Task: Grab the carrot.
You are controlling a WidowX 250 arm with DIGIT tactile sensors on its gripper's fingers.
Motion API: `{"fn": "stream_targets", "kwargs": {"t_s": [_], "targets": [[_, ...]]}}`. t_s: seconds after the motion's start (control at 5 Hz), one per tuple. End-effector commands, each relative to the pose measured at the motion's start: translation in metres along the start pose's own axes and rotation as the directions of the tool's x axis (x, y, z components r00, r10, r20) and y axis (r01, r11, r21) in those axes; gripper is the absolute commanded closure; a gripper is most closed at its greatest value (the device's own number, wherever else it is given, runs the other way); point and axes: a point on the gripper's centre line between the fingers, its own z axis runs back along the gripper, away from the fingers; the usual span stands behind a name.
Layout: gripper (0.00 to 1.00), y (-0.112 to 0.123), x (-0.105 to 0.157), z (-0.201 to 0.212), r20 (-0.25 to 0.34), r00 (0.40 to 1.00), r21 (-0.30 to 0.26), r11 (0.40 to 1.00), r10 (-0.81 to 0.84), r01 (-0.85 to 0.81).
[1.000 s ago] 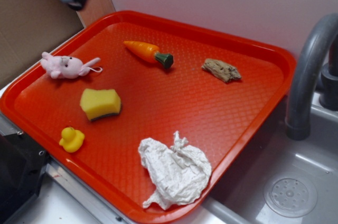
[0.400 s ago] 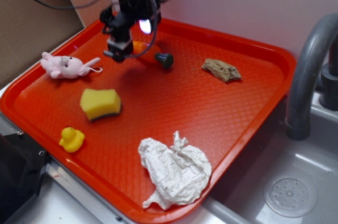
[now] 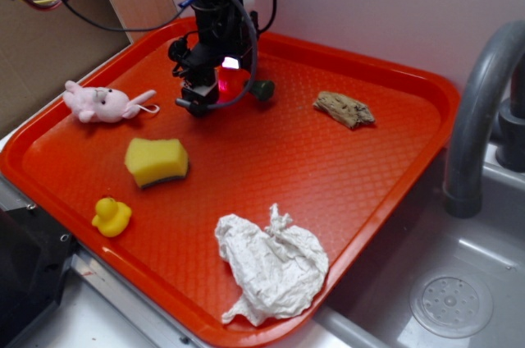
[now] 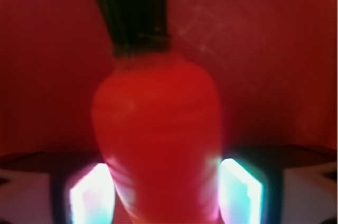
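On the far side of the orange tray (image 3: 385, 167), the gripper (image 3: 212, 95) is down over the carrot (image 4: 158, 139), its spread, not yet clenched fingers (image 4: 87, 197) flanking the orange body, so closing and lifting are judged left.

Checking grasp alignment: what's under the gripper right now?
The carrot lies under the gripper, between its fingers, on the red tray. Externally its green stem and part of its body show; contact can't be seen.
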Motion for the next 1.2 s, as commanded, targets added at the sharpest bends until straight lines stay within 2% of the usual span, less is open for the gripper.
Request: {"fn": "stream_targets", "kwargs": {"t_s": [0.0,0.2,0.4,0.6,0.8,1.0], "targets": [[1.0,-0.01,0.001,0.025,0.033,0.965,0.114,0.959,0.259,-0.261],[1.0,-0.019,-0.006,0.07,0.184,0.852,0.071,0.858,0.49,-0.508],[1.0,-0.036,-0.007,0.112,0.217,0.694,0.064,0.7,0.686,-0.712],[1.0,-0.052,-0.002,0.135,0.19,0.508,0.093,0.499,0.84,-0.861],[1.0,-0.058,-0.001,0.156,0.14,0.294,0.125,0.277,0.946,-0.953],[1.0,-0.054,0.0,0.19,0.076,0.049,0.033,0.046,0.996,-0.998]]}}
